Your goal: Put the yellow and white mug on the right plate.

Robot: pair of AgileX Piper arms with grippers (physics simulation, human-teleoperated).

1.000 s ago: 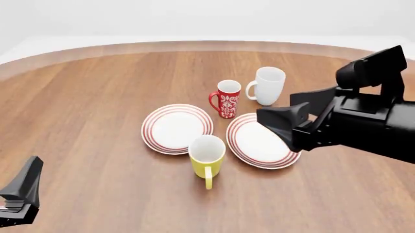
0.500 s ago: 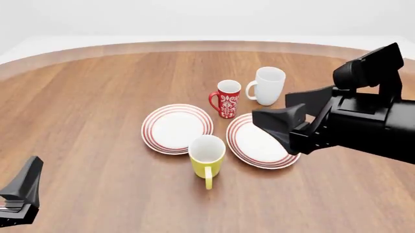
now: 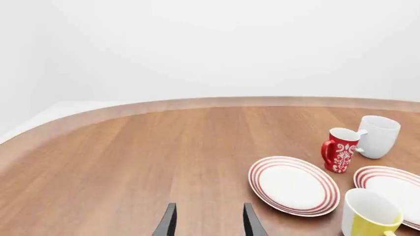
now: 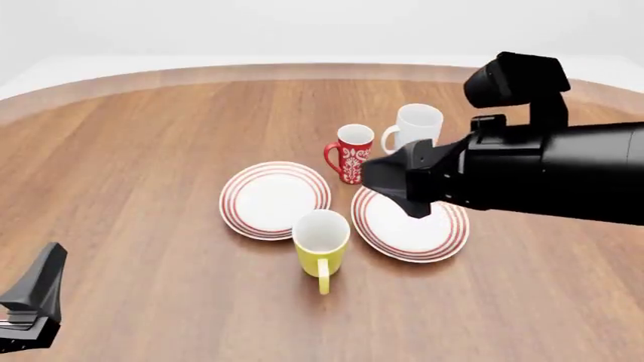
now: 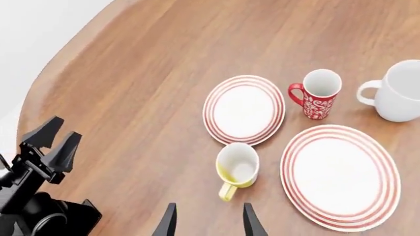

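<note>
On the round wooden table (image 4: 151, 151), the yellow and white mug (image 4: 322, 243) stands upright, white inside, handle toward the camera, just beside the right plate (image 4: 411, 228), between both plates. The right gripper (image 5: 204, 221) hovers above, fingers parted and empty. The left gripper (image 3: 206, 223), likewise parted and empty, stays low. Pale walls surround.

Three mugs (image 4: 321, 243), two plates (image 4: 274, 199)

Your front view looks down across the table (image 4: 151, 151) from the near side; both wrist views share its two plates and three mugs.
</note>
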